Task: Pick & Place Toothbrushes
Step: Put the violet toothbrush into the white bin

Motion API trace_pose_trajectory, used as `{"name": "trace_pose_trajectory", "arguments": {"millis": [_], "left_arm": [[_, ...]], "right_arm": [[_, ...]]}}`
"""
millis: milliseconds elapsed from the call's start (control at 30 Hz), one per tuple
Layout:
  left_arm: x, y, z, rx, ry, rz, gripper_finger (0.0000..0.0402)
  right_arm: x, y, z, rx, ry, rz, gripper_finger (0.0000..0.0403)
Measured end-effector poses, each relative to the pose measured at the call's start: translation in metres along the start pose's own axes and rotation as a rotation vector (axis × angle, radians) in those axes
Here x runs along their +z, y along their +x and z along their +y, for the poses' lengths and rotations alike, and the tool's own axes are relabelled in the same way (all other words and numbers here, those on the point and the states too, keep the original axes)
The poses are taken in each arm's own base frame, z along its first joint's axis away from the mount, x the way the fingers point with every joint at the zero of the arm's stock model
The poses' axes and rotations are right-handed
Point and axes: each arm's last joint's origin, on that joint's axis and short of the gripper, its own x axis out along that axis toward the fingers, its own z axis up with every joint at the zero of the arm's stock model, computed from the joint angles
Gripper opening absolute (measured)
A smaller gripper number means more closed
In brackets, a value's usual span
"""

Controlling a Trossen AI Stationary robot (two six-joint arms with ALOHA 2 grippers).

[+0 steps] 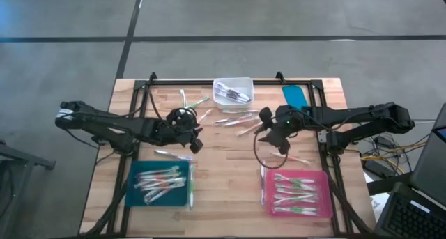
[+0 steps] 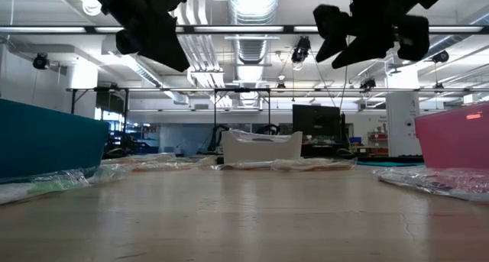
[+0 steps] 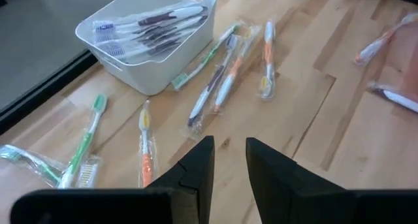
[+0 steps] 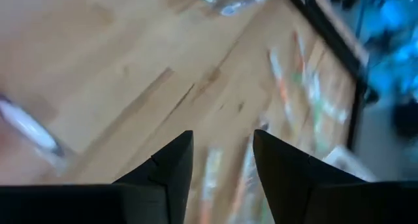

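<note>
Loose wrapped toothbrushes lie flat on the wooden table between the white bin and the arms; more lie in the teal tray and the pink tray. My left gripper hovers open above the table's left middle. Its wrist view shows the open gripper with nothing between the fingers, and green, orange and white toothbrushes beyond. My right gripper hovers open over the right middle, beyond the pink tray's far side. In its blurred wrist view the gripper holds nothing.
The white bin holds several wrapped brushes near the far edge. A teal flat piece lies at the far right. A black frame borders the work area. Single brushes lie near each tray. Both grippers hang well above the table.
</note>
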Motion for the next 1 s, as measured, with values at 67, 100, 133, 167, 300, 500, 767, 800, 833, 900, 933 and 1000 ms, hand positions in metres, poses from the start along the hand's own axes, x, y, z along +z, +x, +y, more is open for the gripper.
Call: {"name": "trace_pose_trajectory", "arguments": {"millis": [67, 100, 133, 167, 300, 500, 767, 800, 833, 900, 933, 1000], "left_arm": [[0.0, 0.0, 0.0, 0.0, 0.002, 0.0, 0.0094], [0.0, 0.0, 0.0, 0.0, 0.001, -0.001, 0.0094], [0.0, 0.0, 0.0, 0.0, 0.0, -0.001, 0.0094], [0.0, 0.0, 0.0, 0.0, -0.002, -0.001, 0.0094], [0.0, 0.0, 0.0, 0.0, -0.003, -0.001, 0.0094], [0.0, 0.0, 0.0, 0.0, 0.024, -0.001, 0.0094], [0.0, 0.0, 0.0, 0.001, 0.02, 0.0, 0.0094], [0.0, 0.0, 0.0, 0.001, 0.019, -0.001, 0.0094], [0.0, 0.0, 0.0, 0.001, 0.019, -0.001, 0.0094], [-0.001, 0.001, 0.0, 0.003, 0.022, 0.002, 0.0094], [-0.001, 0.001, 0.0, 0.003, 0.022, 0.001, 0.0094], [-0.004, 0.002, 0.001, 0.007, 0.031, 0.009, 0.0094]], "right_arm": [[0.002, 0.0, 0.0, -0.007, -0.089, -0.008, 0.0147], [0.002, 0.0, 0.0, -0.014, -0.107, -0.014, 0.0144], [0.003, 0.0, -0.001, -0.022, -0.112, -0.023, 0.014], [0.004, 0.0, -0.002, -0.03, -0.106, -0.031, 0.0137], [0.009, 0.0, -0.006, -0.072, 0.01, -0.077, 0.0124], [0.023, -0.004, -0.019, -0.206, 0.084, -0.246, 0.0107], [0.028, 0.0, -0.017, -0.226, -0.177, -0.165, 0.0096], [0.027, 0.002, -0.016, -0.214, -0.193, -0.151, 0.0098], [0.027, 0.005, -0.017, -0.205, -0.208, -0.138, 0.0101], [0.022, 0.012, -0.012, -0.145, -0.229, -0.085, 0.011], [0.019, 0.018, -0.01, -0.115, -0.241, -0.06, 0.0115], [0.012, 0.028, -0.004, -0.047, -0.261, 0.003, 0.0126]]}}
